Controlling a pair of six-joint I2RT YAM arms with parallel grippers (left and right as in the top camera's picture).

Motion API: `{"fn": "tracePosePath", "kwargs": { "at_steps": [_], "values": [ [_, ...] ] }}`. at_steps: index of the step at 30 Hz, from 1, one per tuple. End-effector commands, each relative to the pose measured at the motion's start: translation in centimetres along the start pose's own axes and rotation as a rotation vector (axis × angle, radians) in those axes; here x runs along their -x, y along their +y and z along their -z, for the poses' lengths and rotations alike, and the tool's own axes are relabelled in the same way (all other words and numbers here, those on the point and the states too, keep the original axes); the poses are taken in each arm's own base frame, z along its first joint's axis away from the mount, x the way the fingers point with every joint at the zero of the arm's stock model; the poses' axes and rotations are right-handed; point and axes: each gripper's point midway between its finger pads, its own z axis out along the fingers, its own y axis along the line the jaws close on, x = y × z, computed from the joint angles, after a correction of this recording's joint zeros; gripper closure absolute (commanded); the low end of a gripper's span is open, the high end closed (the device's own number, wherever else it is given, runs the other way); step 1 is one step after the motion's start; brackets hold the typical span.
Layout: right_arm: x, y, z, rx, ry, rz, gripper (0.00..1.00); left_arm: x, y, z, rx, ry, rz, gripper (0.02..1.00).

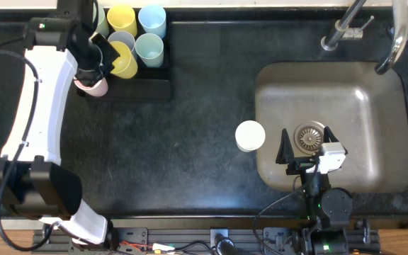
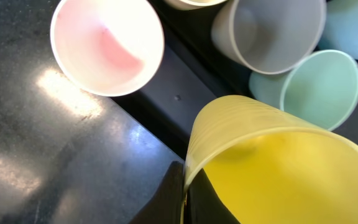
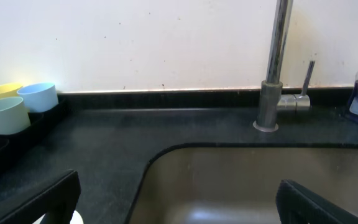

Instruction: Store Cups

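You have a dark speckled stone countertop point(image 1: 190, 142) in front of you, with a stainless steel sink point(image 1: 360, 92) sunk into its right side. Nearest, the right gripper point(image 1: 307, 140) hangs over the sink's near left part with its fingers spread wide and nothing between them. Just left of it, a white plastic cup point(image 1: 250, 135) stands upright on the counter beside the sink's rim. Farther off on the left, a pink plastic cup point(image 2: 107, 45) stands in the near left corner of a black tray point(image 1: 147, 88). The left gripper point(image 1: 105, 57) is clamped on the rim of a tilted yellow plastic cup point(image 2: 278, 168) above that tray. Beyond stand a grey cup point(image 2: 269, 31), a mint cup point(image 2: 322, 87), a light blue cup point(image 1: 151, 19) and a second yellow cup point(image 1: 121, 18).
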Motion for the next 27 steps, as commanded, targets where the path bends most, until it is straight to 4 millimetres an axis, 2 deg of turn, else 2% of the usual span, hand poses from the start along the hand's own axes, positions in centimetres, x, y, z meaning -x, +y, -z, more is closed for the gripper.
{"fn": "tracePosePath", "kwargs": {
  "at_steps": [1,18,27],
  "values": [
    [0.0,-0.2,0.0,-0.006,-0.008,0.0,0.005,-0.1,1.1,-1.4,0.039,0.018,0.02,0.982],
    [0.0,-0.2,0.0,-0.006,-0.008,0.0,0.003,0.1,2.8,-5.6,0.15,0.059,0.028,0.982],
    [0.0,-0.2,0.0,-0.006,-0.008,0.0,0.005,0.1,3.2,-6.8,0.186,0.069,0.026,0.982]
  ]
}}
